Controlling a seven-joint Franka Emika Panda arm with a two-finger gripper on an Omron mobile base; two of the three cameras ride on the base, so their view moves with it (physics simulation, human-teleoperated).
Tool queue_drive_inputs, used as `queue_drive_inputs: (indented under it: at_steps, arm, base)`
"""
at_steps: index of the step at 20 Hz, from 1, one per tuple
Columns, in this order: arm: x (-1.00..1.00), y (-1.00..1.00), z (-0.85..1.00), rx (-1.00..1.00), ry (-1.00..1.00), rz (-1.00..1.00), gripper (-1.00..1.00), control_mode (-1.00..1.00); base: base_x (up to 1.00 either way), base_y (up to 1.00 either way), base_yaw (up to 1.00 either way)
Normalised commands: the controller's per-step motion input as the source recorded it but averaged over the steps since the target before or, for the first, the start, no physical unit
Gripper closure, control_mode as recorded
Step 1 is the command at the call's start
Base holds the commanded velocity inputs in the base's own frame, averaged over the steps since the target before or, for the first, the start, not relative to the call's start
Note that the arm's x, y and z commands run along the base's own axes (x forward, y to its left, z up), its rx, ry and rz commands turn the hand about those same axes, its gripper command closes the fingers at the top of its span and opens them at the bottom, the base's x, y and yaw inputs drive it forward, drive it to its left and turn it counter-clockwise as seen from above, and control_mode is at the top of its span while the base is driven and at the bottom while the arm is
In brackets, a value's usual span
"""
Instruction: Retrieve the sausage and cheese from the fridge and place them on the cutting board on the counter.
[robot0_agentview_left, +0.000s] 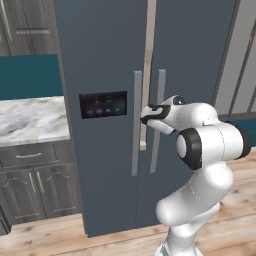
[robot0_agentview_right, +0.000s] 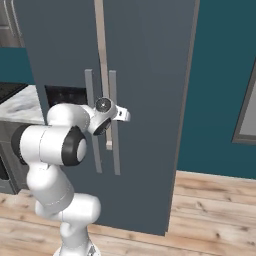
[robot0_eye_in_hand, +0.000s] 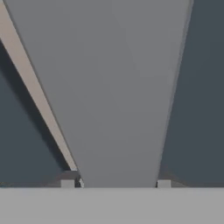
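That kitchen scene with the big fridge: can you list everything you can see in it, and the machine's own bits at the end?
Tall slate blue-grey two-door fridge: one, doors shut, centre of both base views.
Long grey vertical handles: two, side by side at the door seam; one runs between the fingertips in the hand view.
Black panel with blue lights: one, on the left door.
White-and-grey veined marble counter: one, left of the fridge.
Dark grey wood-grain cabinets: below the counter, silver handles.
Teal wall: behind and right of the fridge.
Light wooden floor: underfoot.
White arm with dark joints: one, reaching to the handles.
Two-finger gripper: one, fingertips on either side of a handle.
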Motion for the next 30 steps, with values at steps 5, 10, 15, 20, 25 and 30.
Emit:
queue_drive_inputs:
  at_steps: [5, 10, 15, 20, 25, 30]
  arm:
    - [-0.09, -0.07, 0.0, 0.03, 0.0, 0.0, 1.0, -1.0]
    - [-0.36, -0.13, 0.01, 0.06, 0.0, 0.0, 1.0, -1.0]
    - [-0.57, -0.26, 0.02, 0.04, -0.01, 0.0, 1.0, -1.0]
    - [-0.61, -0.47, 0.03, 0.05, 0.0, -0.01, 1.0, -1.0]
    - [-0.6, -0.52, 0.02, 0.05, 0.0, 0.0, 1.0, -1.0]
    - [-0.51, -0.4, 0.08, 0.06, 0.05, -0.02, 1.0, -1.0]
  base:
    - [0.0, 0.0, 0.0]
    - [0.0, 0.0, 0.0]
    - [0.0, 0.0, 0.0]
    - [0.0, 0.0, 0.0]
    - [0.0, 0.0, 0.0]
    - [0.0, 0.0, 0.0]
